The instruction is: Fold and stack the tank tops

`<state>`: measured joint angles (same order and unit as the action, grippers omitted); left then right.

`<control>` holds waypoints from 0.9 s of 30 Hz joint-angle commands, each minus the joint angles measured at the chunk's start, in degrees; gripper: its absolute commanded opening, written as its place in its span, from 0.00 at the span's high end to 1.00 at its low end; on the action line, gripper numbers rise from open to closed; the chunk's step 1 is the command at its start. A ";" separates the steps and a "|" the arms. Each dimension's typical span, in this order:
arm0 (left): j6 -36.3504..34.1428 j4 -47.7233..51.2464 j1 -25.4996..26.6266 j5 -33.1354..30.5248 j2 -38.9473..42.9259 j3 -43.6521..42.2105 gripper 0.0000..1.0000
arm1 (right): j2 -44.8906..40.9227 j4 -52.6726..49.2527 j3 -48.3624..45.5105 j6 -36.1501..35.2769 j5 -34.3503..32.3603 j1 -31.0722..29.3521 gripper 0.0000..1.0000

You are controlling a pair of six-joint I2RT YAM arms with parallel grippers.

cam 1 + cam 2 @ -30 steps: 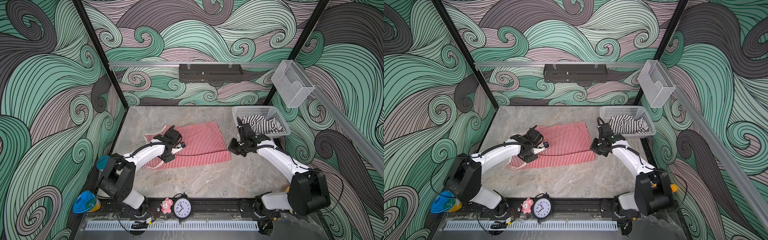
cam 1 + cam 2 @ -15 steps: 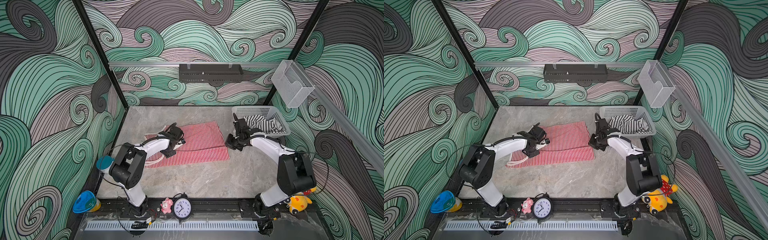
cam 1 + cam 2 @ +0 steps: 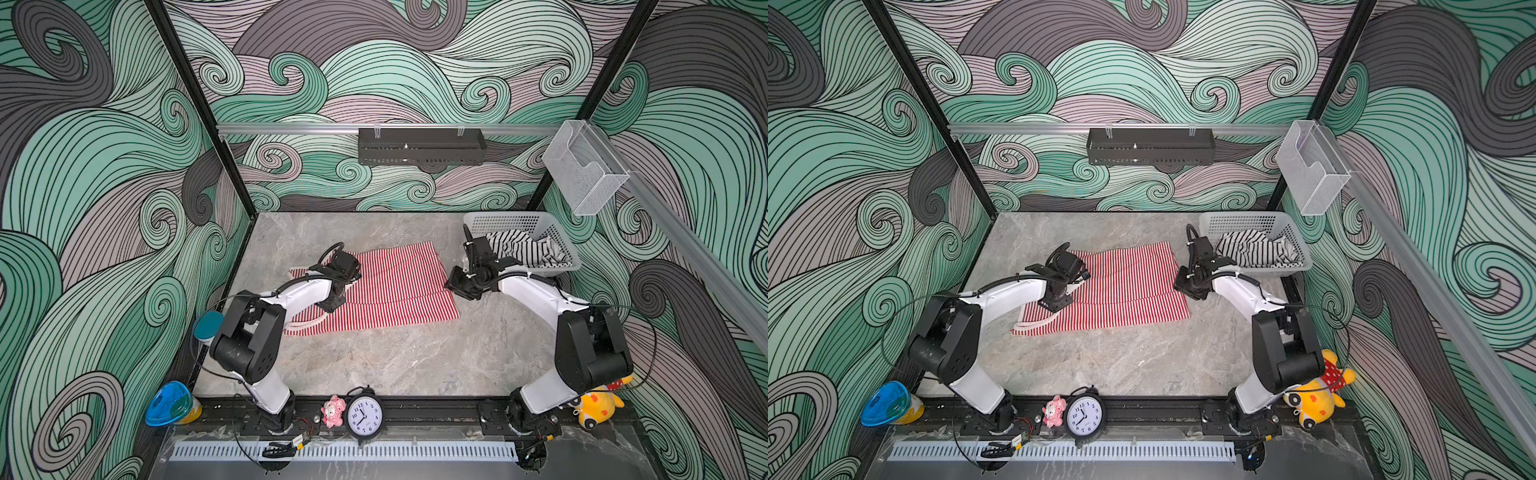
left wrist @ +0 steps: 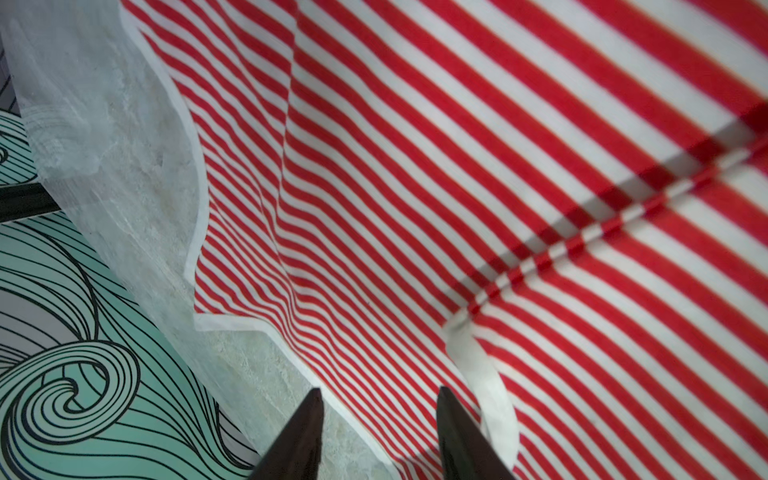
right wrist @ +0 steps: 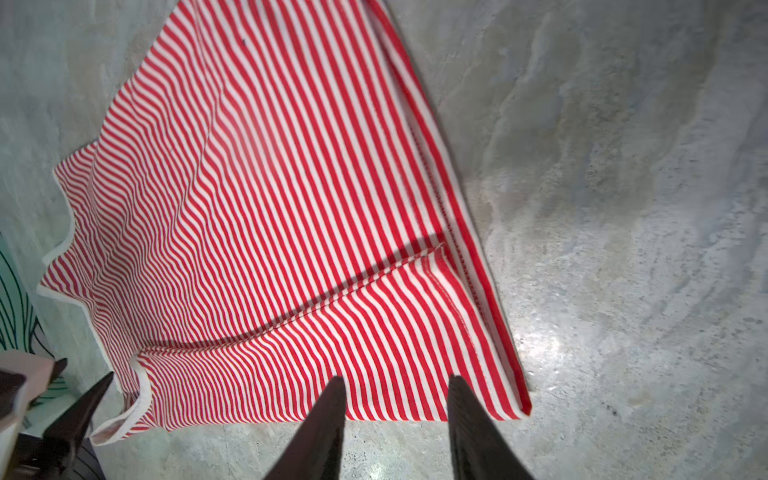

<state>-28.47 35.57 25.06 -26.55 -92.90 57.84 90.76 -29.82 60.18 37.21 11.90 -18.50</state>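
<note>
The red-striped tank top (image 3: 395,286) lies spread on the surface (image 3: 374,365), towards its middle. One long strip is doubled over the rest, and that strip's edge runs lengthwise between the two grippers. The black-and-white tank top (image 3: 519,249) sits bunched in the basket (image 3: 515,218) at the back right, not yet folded.

The step in hand looks like letting go after a lengthwise fold. To do it well, each gripper should rise straight up before it moves sideways, so the doubled layer is not dragged out of line. The white strap lying just beside one finger of the left gripper (image 4: 379,390) could snag, so that side wants the cleaner lift. A crosswise fold would likely follow.

The jaws of the left gripper stand apart over the strap end, with nothing between them. The right gripper (image 5: 397,379) is likewise parted and empty, at the hem end near the basket. Both arms reach in from the front rail with elbows bent, forearms angled inward and wrists tipped down towards the cloth.
</note>
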 commanded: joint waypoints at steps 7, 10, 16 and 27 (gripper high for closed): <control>0.26 3.78 -3.76 2.03 8.98 -10.04 0.59 | 5.83 6.63 -4.47 2.68 1.02 -6.77 0.71; -0.62 4.80 -5.95 3.91 12.88 -11.87 0.62 | 7.11 7.47 -4.57 3.13 0.97 -7.42 0.71; -5.06 4.07 -10.67 5.56 16.40 -15.56 0.63 | 8.16 6.89 -4.05 3.31 0.18 -7.52 0.71; -11.78 -0.24 -20.31 10.05 15.47 -15.56 0.63 | 8.36 5.73 -3.38 3.13 -0.79 -6.90 0.70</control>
<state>-37.80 37.28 6.20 -18.31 -76.75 40.93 98.19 -23.29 55.90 39.64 12.36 -25.76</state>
